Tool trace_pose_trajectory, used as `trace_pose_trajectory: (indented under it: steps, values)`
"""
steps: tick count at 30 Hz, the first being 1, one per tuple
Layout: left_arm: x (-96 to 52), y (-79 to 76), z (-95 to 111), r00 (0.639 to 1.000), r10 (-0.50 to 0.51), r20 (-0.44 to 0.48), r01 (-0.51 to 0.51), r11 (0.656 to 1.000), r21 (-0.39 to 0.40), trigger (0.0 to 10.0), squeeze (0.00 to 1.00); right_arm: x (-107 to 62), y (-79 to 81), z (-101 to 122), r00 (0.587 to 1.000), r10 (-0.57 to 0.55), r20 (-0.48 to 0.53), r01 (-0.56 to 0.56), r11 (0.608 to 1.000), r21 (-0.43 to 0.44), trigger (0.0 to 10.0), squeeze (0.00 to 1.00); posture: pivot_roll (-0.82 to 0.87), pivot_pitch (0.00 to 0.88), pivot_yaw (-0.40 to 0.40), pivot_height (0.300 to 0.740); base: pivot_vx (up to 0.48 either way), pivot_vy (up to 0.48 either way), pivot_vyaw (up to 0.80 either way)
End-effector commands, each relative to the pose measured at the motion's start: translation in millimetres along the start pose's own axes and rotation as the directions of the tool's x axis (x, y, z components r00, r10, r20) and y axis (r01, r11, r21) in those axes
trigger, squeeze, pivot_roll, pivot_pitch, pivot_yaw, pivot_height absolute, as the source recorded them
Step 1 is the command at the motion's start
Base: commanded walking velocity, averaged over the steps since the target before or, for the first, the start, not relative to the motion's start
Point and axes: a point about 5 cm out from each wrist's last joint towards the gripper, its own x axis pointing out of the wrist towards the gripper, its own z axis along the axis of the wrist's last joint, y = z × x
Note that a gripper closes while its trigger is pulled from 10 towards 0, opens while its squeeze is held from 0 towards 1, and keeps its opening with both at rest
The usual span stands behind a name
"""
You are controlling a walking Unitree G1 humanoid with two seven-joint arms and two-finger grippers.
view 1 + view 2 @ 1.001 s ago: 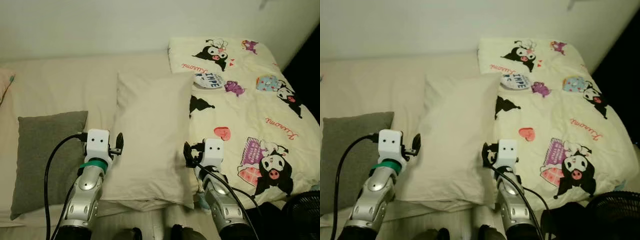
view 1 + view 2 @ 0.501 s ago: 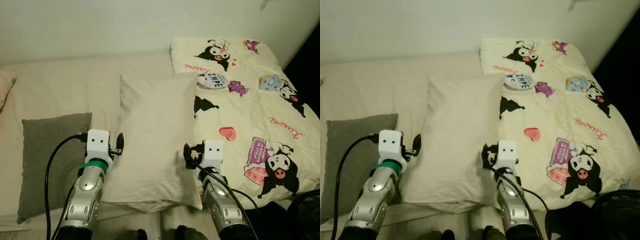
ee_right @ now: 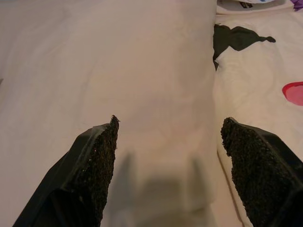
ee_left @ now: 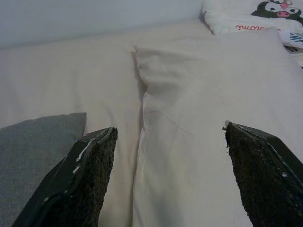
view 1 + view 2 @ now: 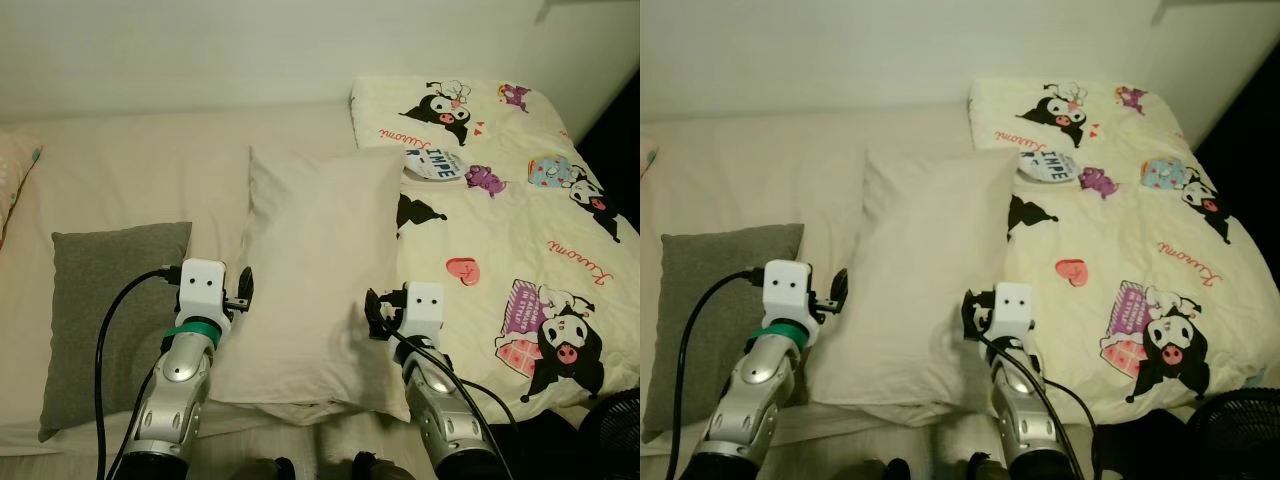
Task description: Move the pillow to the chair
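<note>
A cream pillow [image 5: 310, 270] lies flat on the bed, its long side running away from me. My left gripper [image 5: 240, 290] hovers at the pillow's near left edge, fingers [image 4: 90, 165] spread wide with the pillow's left seam between them. At the near right edge my right gripper [image 5: 375, 315] is open too, its fingers [image 3: 94, 161] apart above the cream pillow [image 3: 142, 85]. Neither holds anything.
A grey pillow [image 5: 105, 310] lies left of the cream one. A cartoon-print duvet [image 5: 500, 220] covers the bed's right side. A beige sheet [image 5: 130, 170] runs to the white wall behind. A black fan [image 5: 1200, 435] stands at the bottom right.
The camera has shifted, so the whole scene sits slightly lower and further right. Both grippers stay open at the pillow's near corners.
</note>
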Motion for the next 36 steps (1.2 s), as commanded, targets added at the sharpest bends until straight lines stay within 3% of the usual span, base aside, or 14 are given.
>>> trace_pose_trajectory:
  steps: [1,25,36]
  values:
    - [-4.6,1.3,-9,1.0,0.003,-0.03,-0.003,1.0,0.006,10.0,0.0,-3.1,-0.9,-8,1.0,-0.004,-0.023,0.004,1.0,0.011,10.0,0.0,0.02,0.052,0.082,0.705,0.0,0.0,0.0]
    - [-7.8,10.2,-11,0.999,0.043,-0.024,-0.043,0.999,0.014,10.0,0.0,-2.8,-0.5,-6,1.0,0.003,-0.013,-0.003,1.0,0.016,10.0,0.0,0.02,0.063,0.074,0.621,0.0,0.0,0.0]
    - [-9.7,22.5,-5,0.992,0.126,0.025,-0.126,0.992,-0.001,10.0,0.0,-0.3,3.9,0,1.0,0.03,0.003,-0.03,0.999,0.015,10.0,0.0,0.03,0.067,0.069,0.621,0.0,0.0,0.0]
